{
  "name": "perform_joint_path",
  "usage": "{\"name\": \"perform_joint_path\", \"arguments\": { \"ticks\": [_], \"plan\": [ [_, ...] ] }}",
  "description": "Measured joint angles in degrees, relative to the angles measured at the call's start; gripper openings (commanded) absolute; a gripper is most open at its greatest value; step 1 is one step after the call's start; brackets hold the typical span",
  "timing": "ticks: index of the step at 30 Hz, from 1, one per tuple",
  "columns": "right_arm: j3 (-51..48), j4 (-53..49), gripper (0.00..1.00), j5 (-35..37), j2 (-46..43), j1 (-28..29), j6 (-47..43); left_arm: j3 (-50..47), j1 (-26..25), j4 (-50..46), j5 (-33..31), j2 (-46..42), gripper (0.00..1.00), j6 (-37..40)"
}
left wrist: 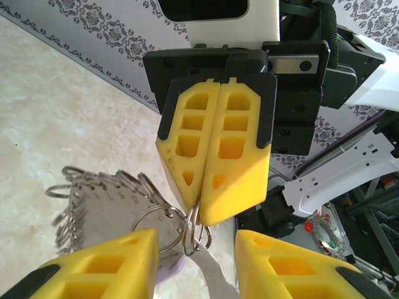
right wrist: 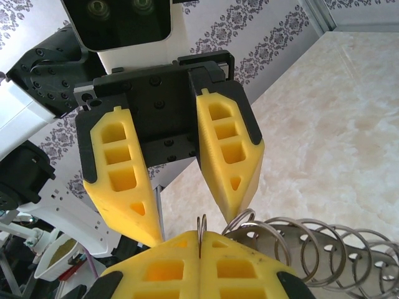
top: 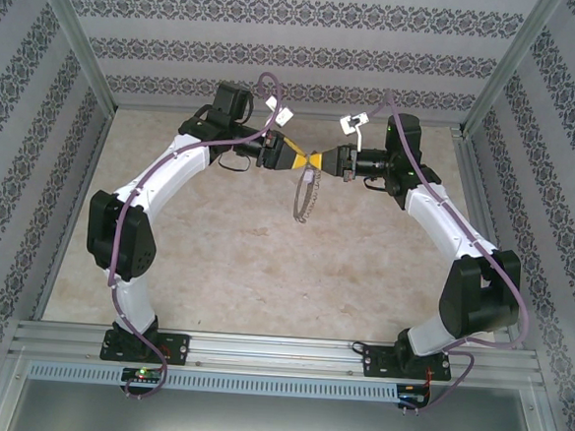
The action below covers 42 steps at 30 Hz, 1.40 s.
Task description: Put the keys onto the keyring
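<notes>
Above the middle of the table my two grippers meet tip to tip. My right gripper [top: 318, 162] [right wrist: 199, 240] is shut on a thin double-wire ring of the keyring [right wrist: 201, 224] [left wrist: 190, 235]. The rest of the bunch hangs below it [top: 304, 195]. My left gripper [top: 304, 160] [left wrist: 196, 249] is open, its yellow fingers [right wrist: 121, 187] standing either side of the pinched ring. One fingertip [right wrist: 229, 187] nearly touches a neighbouring loop [right wrist: 246, 219]. A flat silvery key [left wrist: 215, 274] slants down from the pinched ring. More loops and flat metal pieces [left wrist: 100, 202] fan out beside it.
The beige marbled tabletop [top: 215, 260] lies below the hanging bunch. Patterned walls [top: 299, 49] and an aluminium frame [top: 72, 52] close in the back and sides. Purple cables [top: 266, 96] loop over both arms.
</notes>
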Motion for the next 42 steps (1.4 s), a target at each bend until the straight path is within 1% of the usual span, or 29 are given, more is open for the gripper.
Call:
{"name": "perform_joint_path", "arguments": {
  "ticks": [6,10,14,17,20,21,22,23,24,25,28,35,42],
  "plan": [
    [0.0,0.0,0.0,-0.2,0.0,0.0,0.0,0.1,-0.4,0.7,0.0,0.0,0.34,-0.9],
    [0.0,0.0,0.0,-0.2,0.0,0.0,0.0,0.3,-0.7,1.1,0.0,0.2,0.26,-1.3],
    [0.0,0.0,0.0,-0.4,0.0,0.0,0.0,0.6,-0.7,1.4,-0.1,0.3,0.13,-1.9],
    [0.0,0.0,0.0,-0.8,0.0,0.0,0.0,0.6,-0.7,1.6,-0.2,0.5,0.0,-2.4],
    [0.0,-0.1,0.0,-0.7,0.0,0.0,0.0,0.6,-0.7,2.1,0.0,0.7,0.0,-2.4],
    [0.0,-0.2,0.02,-0.7,0.0,0.0,0.0,0.6,-0.7,2.2,0.0,0.7,0.0,-2.5],
    [0.0,-0.2,0.17,-0.7,0.0,0.0,0.0,0.6,-0.7,2.3,0.0,0.7,0.0,-2.5],
    [0.0,-0.2,0.27,-0.6,0.0,-0.1,0.2,0.6,-0.7,2.5,0.0,0.7,0.0,-2.6],
    [0.0,0.1,0.34,-0.5,0.0,-0.1,0.4,0.6,-0.7,2.9,0.0,0.7,0.0,-2.6],
    [0.0,0.3,0.37,-0.5,0.0,-0.2,0.4,0.5,-0.8,3.4,-0.1,0.7,0.0,-2.8],
    [-0.4,1.7,0.39,-0.4,-0.4,-0.6,0.7,0.3,-1.0,5.1,0.0,0.7,0.0,-3.5],
    [-4.6,4.0,0.41,-0.3,-4.0,-2.4,1.8,-0.7,-1.0,9.0,0.0,0.7,0.0,-5.8],
    [-8.2,5.5,0.43,-0.3,-5.5,-2.4,2.0,-1.0,-1.0,11.5,0.8,0.7,0.0,-7.5]
  ]
}}
